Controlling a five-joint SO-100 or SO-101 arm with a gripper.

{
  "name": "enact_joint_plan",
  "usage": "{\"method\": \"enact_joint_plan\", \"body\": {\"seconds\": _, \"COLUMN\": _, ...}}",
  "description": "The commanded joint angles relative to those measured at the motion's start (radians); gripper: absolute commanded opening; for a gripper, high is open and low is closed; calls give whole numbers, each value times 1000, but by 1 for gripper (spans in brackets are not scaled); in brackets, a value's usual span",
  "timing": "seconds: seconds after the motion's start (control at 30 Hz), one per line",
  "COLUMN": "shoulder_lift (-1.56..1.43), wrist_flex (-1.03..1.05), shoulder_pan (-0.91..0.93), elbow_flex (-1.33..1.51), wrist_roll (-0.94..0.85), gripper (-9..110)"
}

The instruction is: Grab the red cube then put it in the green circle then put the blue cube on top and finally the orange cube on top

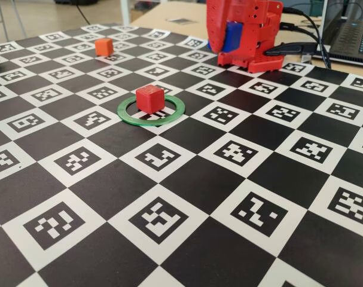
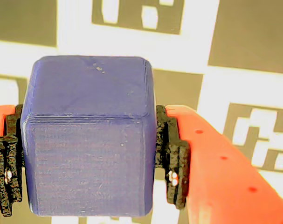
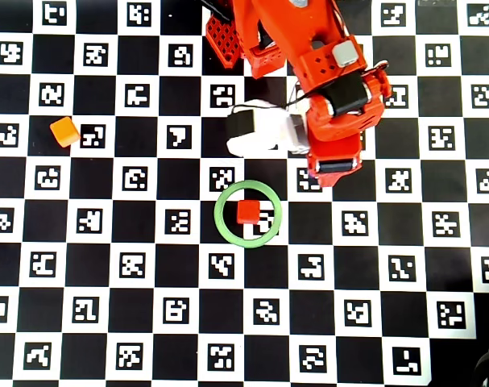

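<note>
wrist view: the pincer [image 2: 90,172] grips the matte deep-blue plastic cube [image 2: 87,140]. misaligned, it could knock the small matte red cube [image 1: 149,97] out of the thin green plastic ring [image 1: 169,116].

The board [image 1: 187,179] was a black-and-white checker pattern, each white square printed with a black coded marker. The ring [image 1: 130,117] was green, and the cube [image 1: 150,97] inside it red. Another cube [image 1: 103,46] was bright orange. A third cube [image 2: 87,135] was deep blue, matte, between black pads [image 2: 171,161] on the orange-red gripper [image 2: 87,168].
</note>
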State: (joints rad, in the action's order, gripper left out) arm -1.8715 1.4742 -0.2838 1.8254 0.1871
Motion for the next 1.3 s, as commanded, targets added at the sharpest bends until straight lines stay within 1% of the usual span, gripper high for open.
{"method": "enact_joint_plan", "body": {"seconds": 0.0, "shoulder_lift": -31, "wrist_flex": 6, "shoulder_pan": 74, "elbow_flex": -83, "wrist_roll": -81, "gripper": 9}}
{"method": "enact_joint_plan", "body": {"seconds": 0.3, "shoulder_lift": 121, "wrist_flex": 5, "shoulder_pan": 245, "elbow_flex": -161, "wrist_roll": -189, "gripper": 8}}
{"method": "enact_joint_plan", "body": {"seconds": 0.6, "shoulder_lift": 230, "wrist_flex": -12, "shoulder_pan": 354, "elbow_flex": -242, "wrist_roll": -230, "gripper": 8}}
{"method": "enact_joint_plan", "body": {"seconds": 0.93, "shoulder_lift": 261, "wrist_flex": -143, "shoulder_pan": 356, "elbow_flex": -190, "wrist_roll": -198, "gripper": 8}}
{"method": "enact_joint_plan", "body": {"seconds": 1.27, "shoulder_lift": 318, "wrist_flex": -204, "shoulder_pan": 327, "elbow_flex": -156, "wrist_roll": -181, "gripper": 7}}
